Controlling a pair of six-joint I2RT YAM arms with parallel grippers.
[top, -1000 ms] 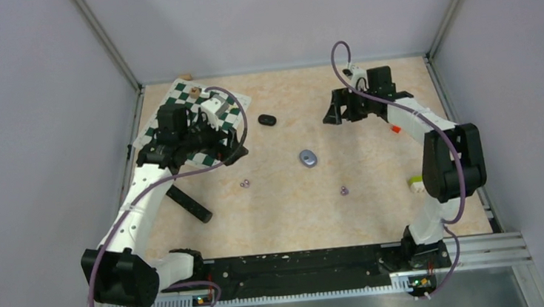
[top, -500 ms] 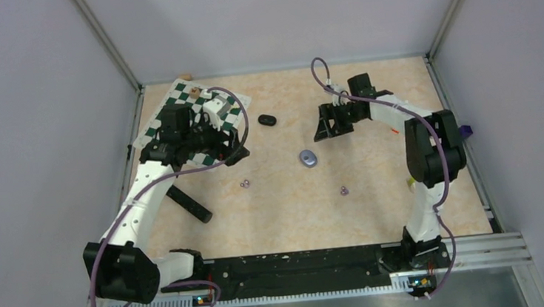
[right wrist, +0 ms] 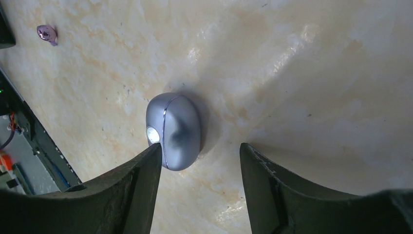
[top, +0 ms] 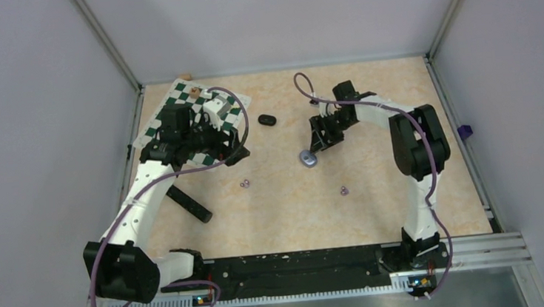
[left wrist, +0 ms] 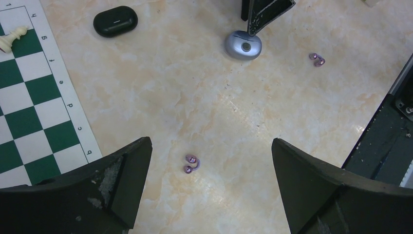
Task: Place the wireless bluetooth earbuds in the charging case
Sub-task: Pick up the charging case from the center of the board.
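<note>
The right pincer (right wrist: 197, 151) hangs low over the counter (right wrist: 302, 73) with its fingers apart. The grey oval case (right wrist: 174, 131) lies at their tips, close against one finger and not clamped. The left pincer (left wrist: 212, 146) is spread wide above the counter beside the chessboard (left wrist: 29, 122). A purple earbud (left wrist: 191, 163), two small beads joined by a curved band, lies untouched on the counter between its fingers. The other purple earbud (left wrist: 317, 59) lies near the grey case, on the side nearer the arm bases. A black case (left wrist: 115, 21) sits by the board's edge.
</note>
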